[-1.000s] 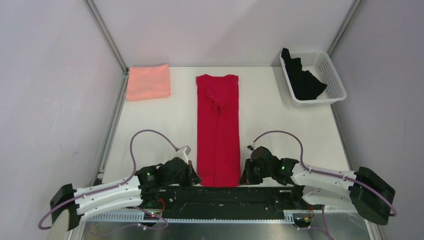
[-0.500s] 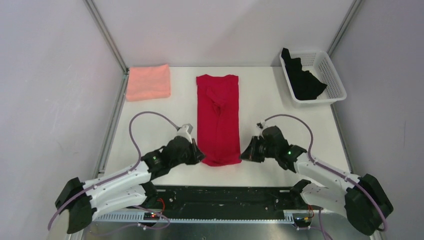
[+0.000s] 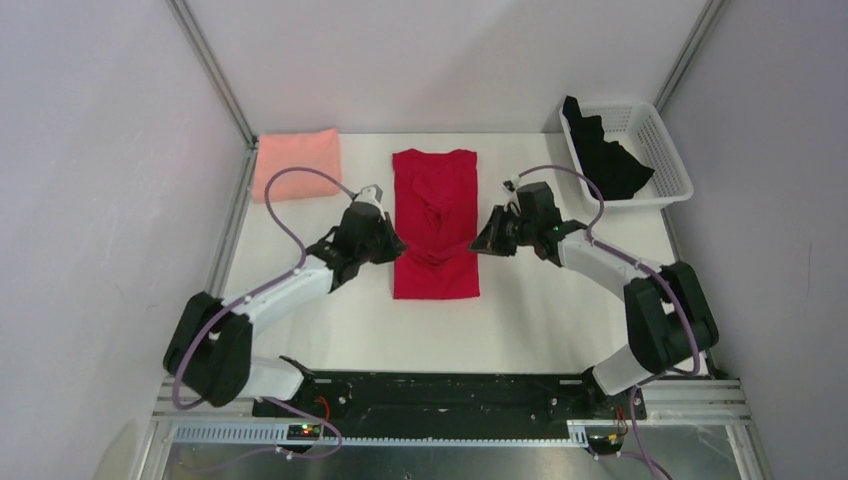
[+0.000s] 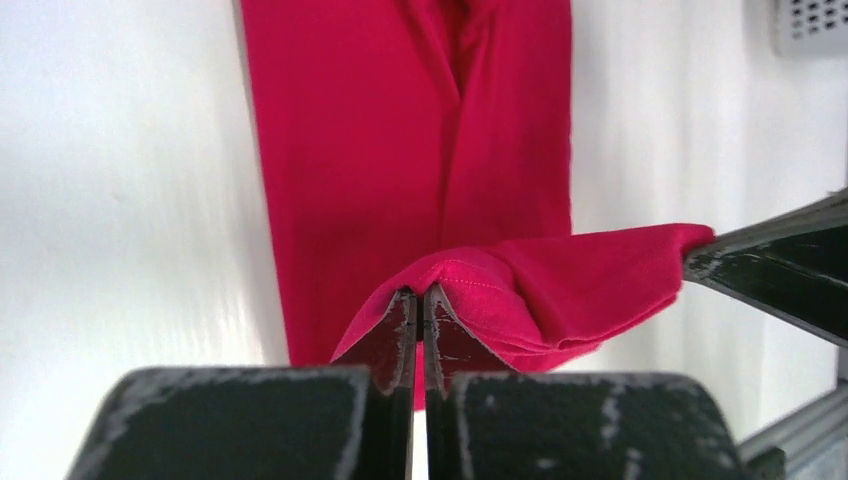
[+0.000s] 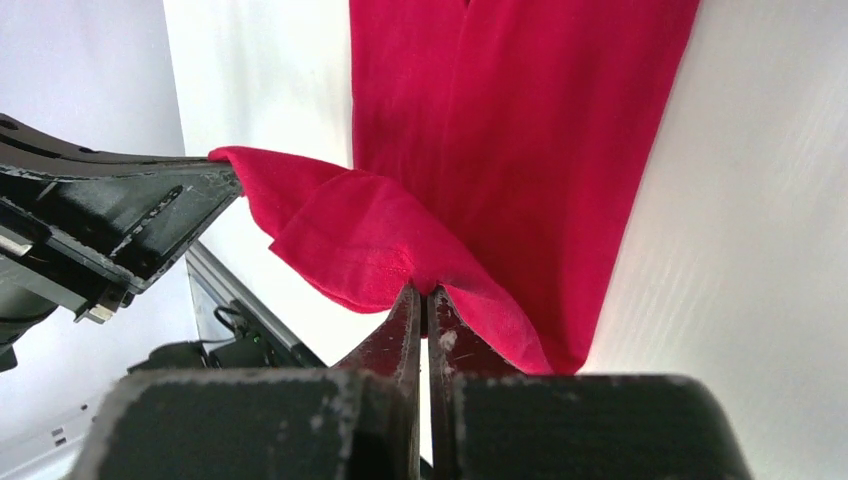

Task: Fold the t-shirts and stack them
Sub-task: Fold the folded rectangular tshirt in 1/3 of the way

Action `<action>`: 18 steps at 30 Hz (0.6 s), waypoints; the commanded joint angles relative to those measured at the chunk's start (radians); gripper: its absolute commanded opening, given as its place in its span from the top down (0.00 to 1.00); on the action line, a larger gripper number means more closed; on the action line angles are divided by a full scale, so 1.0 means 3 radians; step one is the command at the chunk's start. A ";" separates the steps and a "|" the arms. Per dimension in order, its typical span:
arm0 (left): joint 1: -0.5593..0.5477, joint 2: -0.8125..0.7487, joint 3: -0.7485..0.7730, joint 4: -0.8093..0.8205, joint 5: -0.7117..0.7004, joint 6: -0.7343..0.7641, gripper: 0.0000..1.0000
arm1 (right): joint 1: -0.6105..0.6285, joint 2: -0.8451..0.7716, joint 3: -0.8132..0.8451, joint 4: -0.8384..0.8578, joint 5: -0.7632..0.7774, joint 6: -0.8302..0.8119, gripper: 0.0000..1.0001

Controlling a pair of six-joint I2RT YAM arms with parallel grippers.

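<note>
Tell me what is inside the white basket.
A black shirt lies crumpled in the basket, one end reaching over its far rim. Anything beneath it is covered.

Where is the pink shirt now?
In the top view, the pink shirt lies folded at the far left corner of the table, left of the red shirt.
</note>
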 commanded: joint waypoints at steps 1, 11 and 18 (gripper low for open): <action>0.0177 0.0368 0.0400 0.0053 -0.0001 0.0252 1.00 | -0.0150 0.0336 0.0406 -0.0002 -0.0195 -0.0188 1.00; 0.0456 0.1212 0.0973 -0.0040 0.0264 0.0380 1.00 | -0.0379 0.0983 0.0847 -0.0011 -0.0160 -0.0218 1.00; 0.0594 0.1555 0.1300 -0.0077 0.0357 0.0429 0.65 | -0.0501 0.1439 0.1305 -0.0095 -0.0246 -0.0283 0.66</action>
